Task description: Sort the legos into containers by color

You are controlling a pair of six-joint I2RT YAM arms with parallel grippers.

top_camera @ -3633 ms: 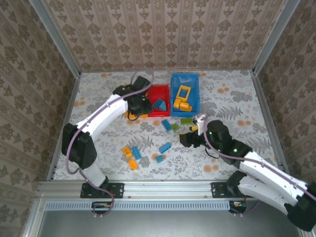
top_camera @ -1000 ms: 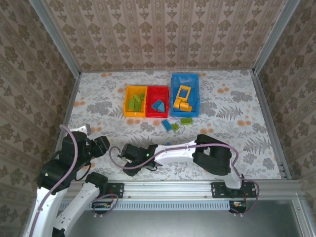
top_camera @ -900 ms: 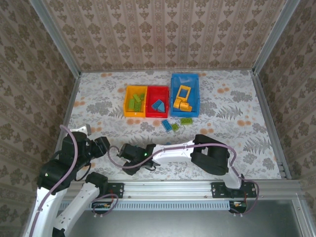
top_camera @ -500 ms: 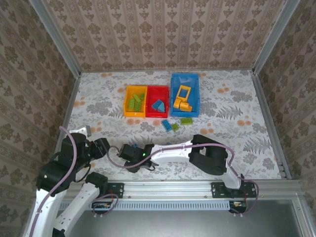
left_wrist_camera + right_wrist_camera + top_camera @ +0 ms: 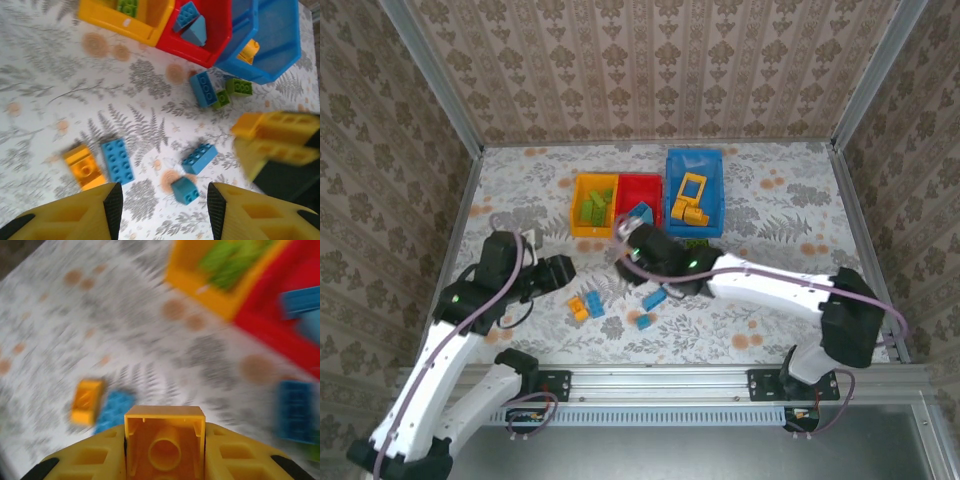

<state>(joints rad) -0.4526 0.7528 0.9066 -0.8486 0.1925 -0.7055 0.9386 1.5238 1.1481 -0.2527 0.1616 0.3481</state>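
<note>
Right gripper (image 5: 165, 442) around orange brick (image 5: 165, 427), above bare table (image 5: 125, 315) before red bin (image 5: 280, 342).

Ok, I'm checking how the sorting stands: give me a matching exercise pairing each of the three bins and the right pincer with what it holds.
Column one:
1. yellow-orange bin
2. red bin
3. blue bin
4. right pincer

Column two:
A. blue bricks
B. yellow-orange frame
C. single yellow-orange brick
D. green bricks

Pairs: 1-D, 2-A, 3-B, 4-C.
</note>
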